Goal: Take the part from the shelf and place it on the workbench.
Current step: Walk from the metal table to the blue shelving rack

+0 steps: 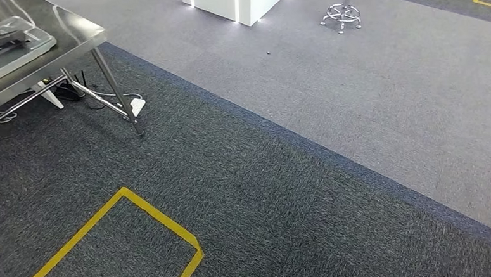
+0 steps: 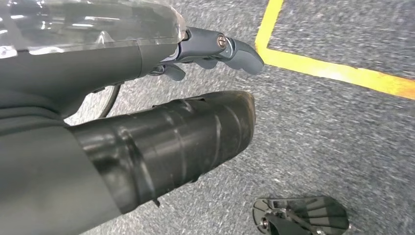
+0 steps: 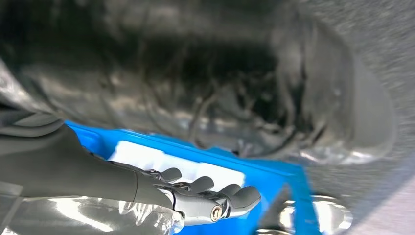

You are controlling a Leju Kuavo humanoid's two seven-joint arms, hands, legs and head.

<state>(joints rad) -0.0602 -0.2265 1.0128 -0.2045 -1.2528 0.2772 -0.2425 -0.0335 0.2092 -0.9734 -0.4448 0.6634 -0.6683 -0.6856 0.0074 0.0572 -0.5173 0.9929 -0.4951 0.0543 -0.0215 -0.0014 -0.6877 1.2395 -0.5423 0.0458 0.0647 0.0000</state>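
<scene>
Far left in the head view: brushed-steel workbench (image 1: pixel 79 33), already carrying a flat clear-wrapped item (image 1: pixel 3 40), with slanted metal legs (image 1: pixel 116 88) and loose cables (image 1: pixel 69 90) beneath. Lower down, yellow tape outline (image 1: pixel 77 238) on dark carpet.

Left hand (image 2: pixel 215 46): hangs over the carpet, fingers stretched out and loosely apart, holds nothing.

Right hand (image 3: pixel 195 196): fingers out, slightly curled, apparently empty, just beside a bright blue frame (image 3: pixel 264 181). Close to the camera, the robot's own black-wrapped thumb, blurred. The part is in neither hand, and not yet on the bench as far as can be told.

Risks, as judged from here:
- Snagging the right fingers on the frame while reaching.
- Slipping grip, dropping the part.
- Catching a foot on the splayed leg or the cables when approaching the bench.
- Crowding the wrapped item at set-down.
</scene>
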